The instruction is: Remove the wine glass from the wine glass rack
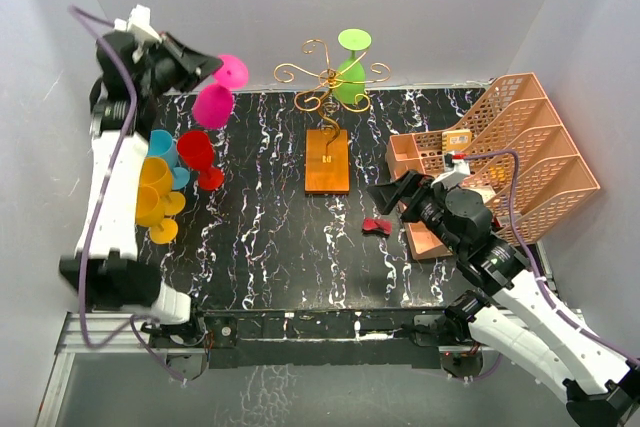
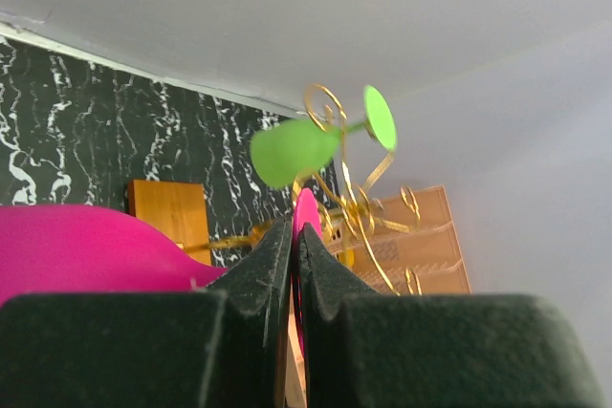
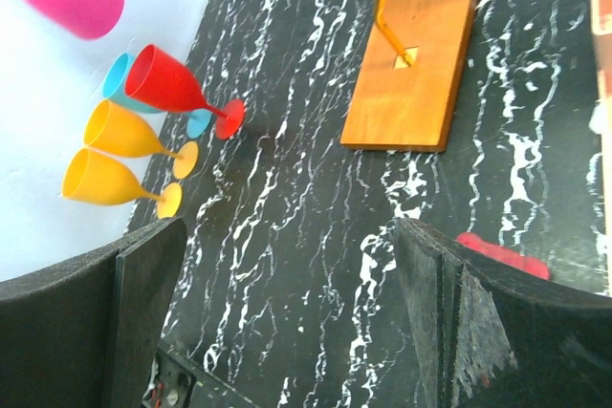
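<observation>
gripping a pink wine glass [image 1: 213, 105] by its flat foot with the left gripper [image 1: 207, 69], jaws closed tight on it, raised over the far left of the tabletop [image 1: 260, 237] and well apart from the wine glass rack [image 1: 327, 162]. seems already free of the gold wire, with a green wine glass [image 1: 349, 82] hanging upside down by its foot in the scrolls. looks like light, stiff, smooth plastic, though hard to be sure from here, so probably slippery and apt to swing about a foot grip. best taken at the stem just under the foot and slid outward along the wire, never squeezed at the bowl. meanwhile, with the right gripper [image 1: 385, 194] spread wide and empty over the tabletop, near the rack's wooden base.
</observation>
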You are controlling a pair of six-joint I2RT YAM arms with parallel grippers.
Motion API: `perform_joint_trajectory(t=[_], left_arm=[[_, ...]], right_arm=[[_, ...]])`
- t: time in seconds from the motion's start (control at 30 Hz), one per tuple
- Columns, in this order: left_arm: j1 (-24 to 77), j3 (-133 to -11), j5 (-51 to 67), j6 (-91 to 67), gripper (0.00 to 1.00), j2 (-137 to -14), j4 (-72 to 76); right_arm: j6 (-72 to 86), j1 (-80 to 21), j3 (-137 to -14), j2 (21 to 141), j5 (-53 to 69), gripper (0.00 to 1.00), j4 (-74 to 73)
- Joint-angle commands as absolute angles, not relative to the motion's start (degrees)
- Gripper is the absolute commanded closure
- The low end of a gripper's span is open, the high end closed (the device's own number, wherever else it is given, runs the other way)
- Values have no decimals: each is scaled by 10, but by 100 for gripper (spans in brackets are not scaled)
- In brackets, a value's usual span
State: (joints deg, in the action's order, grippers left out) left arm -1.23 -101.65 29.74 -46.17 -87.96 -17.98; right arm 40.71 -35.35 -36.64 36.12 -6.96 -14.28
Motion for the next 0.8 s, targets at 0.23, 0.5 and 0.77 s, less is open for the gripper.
perform_joint_trajectory(t=[0.23, 0.5, 0.77], left_arm=[[6, -757, 380, -405, 100, -580, -159], [55, -539, 413, -486, 100, -485, -94], [282, -478, 254, -500, 100, -525, -59]], right_arm=[[456, -354, -358, 439, 143, 1, 47], [691, -354, -270, 559, 306, 2, 375], [802, -369, -261, 699, 365, 10, 525]])
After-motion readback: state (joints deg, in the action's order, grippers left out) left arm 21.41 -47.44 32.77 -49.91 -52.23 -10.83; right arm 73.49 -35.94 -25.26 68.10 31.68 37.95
